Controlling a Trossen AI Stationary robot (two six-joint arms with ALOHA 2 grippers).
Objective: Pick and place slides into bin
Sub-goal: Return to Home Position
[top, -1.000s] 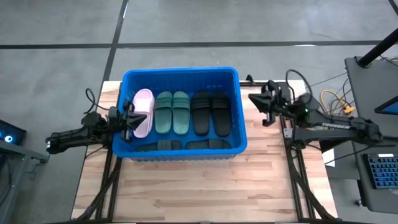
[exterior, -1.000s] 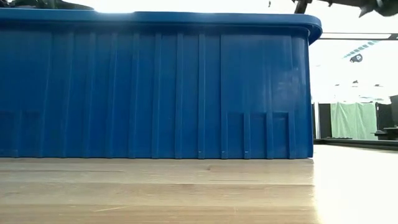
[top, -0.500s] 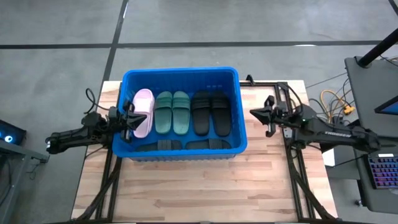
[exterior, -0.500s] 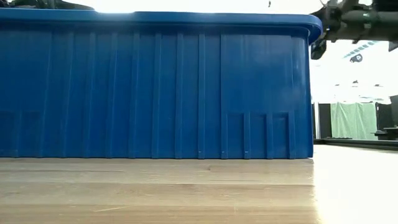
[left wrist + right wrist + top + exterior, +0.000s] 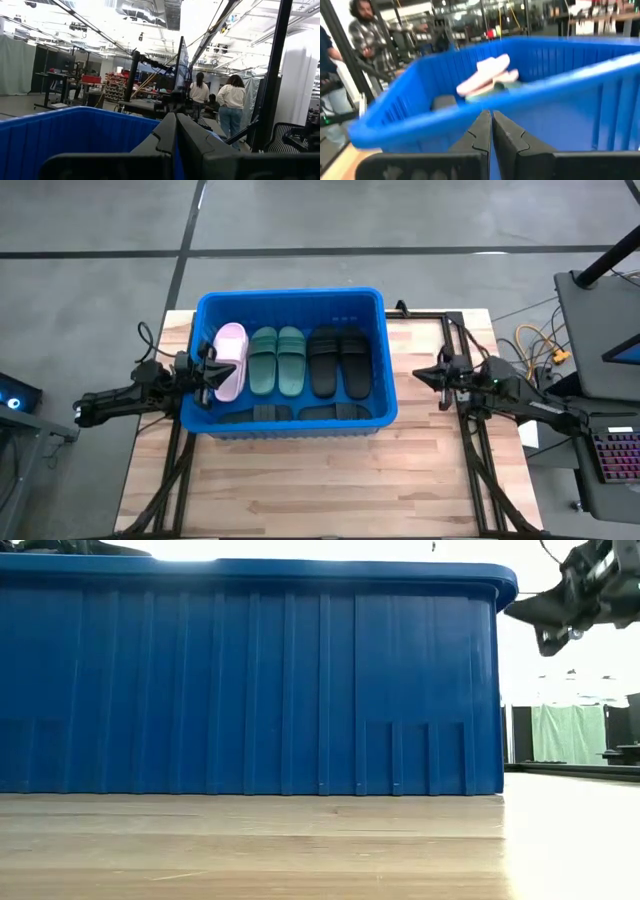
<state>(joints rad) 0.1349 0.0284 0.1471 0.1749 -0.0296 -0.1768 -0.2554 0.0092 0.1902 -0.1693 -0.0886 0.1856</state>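
Observation:
The blue bin (image 5: pixel 290 298) stands on the far half of the wooden table. In it lie a pale pink slide (image 5: pixel 231 360), two dark green slides (image 5: pixel 276 360) and two black slides (image 5: pixel 338 362), soles down; more dark slides (image 5: pixel 300 414) lie along its near wall. My left gripper (image 5: pixel 212 368) is shut and hovers over the bin's left rim beside the pink slide. My right gripper (image 5: pixel 418 373) is shut and empty. It is level, points at the bin's right wall and stands a little way off it. The right wrist view shows pink slides (image 5: pixel 487 75) inside the bin (image 5: pixel 560 65).
Bare wood (image 5: pixel 300 480) stretches from the bin to the table's near edge. A desk with a keyboard (image 5: pixel 615 455) stands past the right edge. People (image 5: pixel 231 110) are in the room beyond the table.
My right gripper has drawn back from the bin's right rim toward the table's right edge and has sunk, tipping to level. The left arm, the bin and the slides have kept still.

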